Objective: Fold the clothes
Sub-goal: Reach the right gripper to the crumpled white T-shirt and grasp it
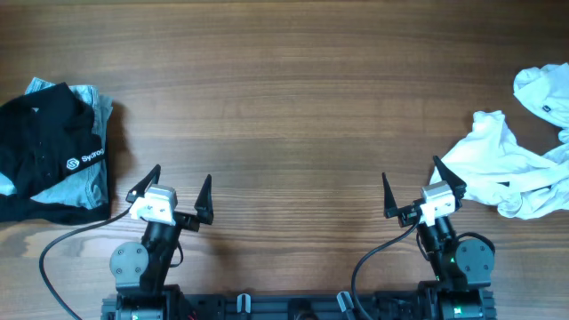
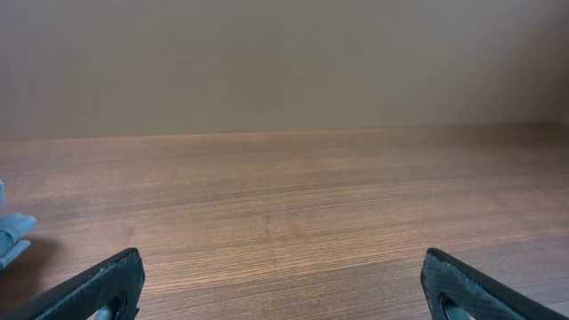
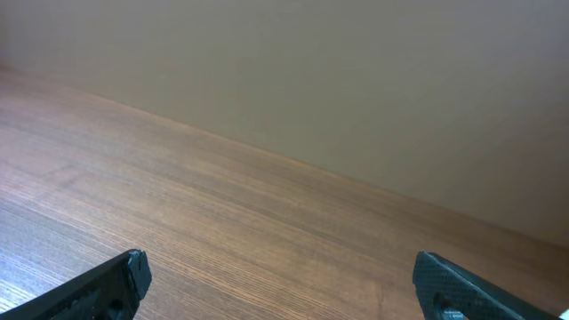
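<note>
The white T-shirt (image 1: 511, 169) lies crumpled at the table's right edge in the overhead view; its lettering is hidden in the folds. My right gripper (image 1: 418, 189) is open and empty, just left of the shirt and apart from it. My left gripper (image 1: 175, 188) is open and empty near the front left. Both wrist views show only bare wood between wide-open fingers: the left gripper (image 2: 283, 283) and the right gripper (image 3: 280, 284). The shirt shows only as a sliver at the right wrist view's lower right edge.
A black garment with a small white logo (image 1: 49, 156) lies on a light blue-grey garment (image 1: 89, 173) at the left edge. Another white crumpled cloth (image 1: 544, 93) sits at the far right. A blue-grey scrap (image 2: 11, 236) shows at the left wrist view's edge.
</note>
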Motion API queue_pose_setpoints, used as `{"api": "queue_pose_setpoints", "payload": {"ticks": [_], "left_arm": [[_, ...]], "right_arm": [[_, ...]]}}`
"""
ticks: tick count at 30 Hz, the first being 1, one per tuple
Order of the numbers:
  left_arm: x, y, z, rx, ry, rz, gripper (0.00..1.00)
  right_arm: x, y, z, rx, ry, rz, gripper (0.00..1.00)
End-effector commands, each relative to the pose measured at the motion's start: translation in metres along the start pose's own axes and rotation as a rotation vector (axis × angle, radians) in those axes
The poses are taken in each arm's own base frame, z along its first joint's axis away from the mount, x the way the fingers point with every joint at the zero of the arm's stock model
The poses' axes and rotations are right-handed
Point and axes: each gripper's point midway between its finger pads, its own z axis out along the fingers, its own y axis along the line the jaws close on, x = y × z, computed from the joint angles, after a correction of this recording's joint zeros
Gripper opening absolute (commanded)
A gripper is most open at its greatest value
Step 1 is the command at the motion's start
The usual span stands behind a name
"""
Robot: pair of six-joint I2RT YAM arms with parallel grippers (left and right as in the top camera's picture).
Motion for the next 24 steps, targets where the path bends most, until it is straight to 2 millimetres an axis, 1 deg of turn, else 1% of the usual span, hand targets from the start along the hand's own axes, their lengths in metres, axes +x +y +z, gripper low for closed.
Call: {"api": "queue_pose_setpoints", "payload": {"ticks": [1,13,15,16,17,19,20,22,24], "left_arm": [[0.002,-0.002,0.0,0.013,-0.001,0.005,1.0],[0.002,-0.002,0.0,0.013,-0.003,0.006,1.0],[0.001,-0.002,0.0,0.013,-0.004,0.006,1.0],[-0.001,-0.003,0.0,0.014,-0.012,0.007,1.0],[-0.001,-0.002,0.0,0.013,-0.015,-0.029,1.0],[-0.005,-0.003,0.0,0.015,-0.023,-0.12,1.0],[-0.008,-0.003,-0.001,0.016,-0.028,-0.151,1.0],[-0.016,-0.004,-0.002,0.018,-0.031,-0.167,1.0],[-0.033,-0.006,-0.003,0.022,-0.039,-0.164,1.0]], "right_arm": [[-0.001,-0.001,0.0,0.007,-0.004,-0.007,1.0],[-0.001,-0.001,0.0,0.007,-0.004,-0.006,1.0],[-0.002,-0.001,0.0,0.008,-0.009,0.038,1.0],[-0.004,-0.005,0.0,0.027,-0.016,0.106,1.0],[-0.005,-0.011,-0.001,0.061,-0.015,0.168,1.0],[-0.011,-0.019,-0.003,0.102,-0.016,0.182,1.0],[-0.015,-0.026,-0.004,0.137,-0.012,0.183,1.0],[-0.025,-0.034,-0.005,0.167,0.002,0.184,1.0],[-0.035,-0.039,-0.002,0.172,0.048,0.199,1.0]]}}
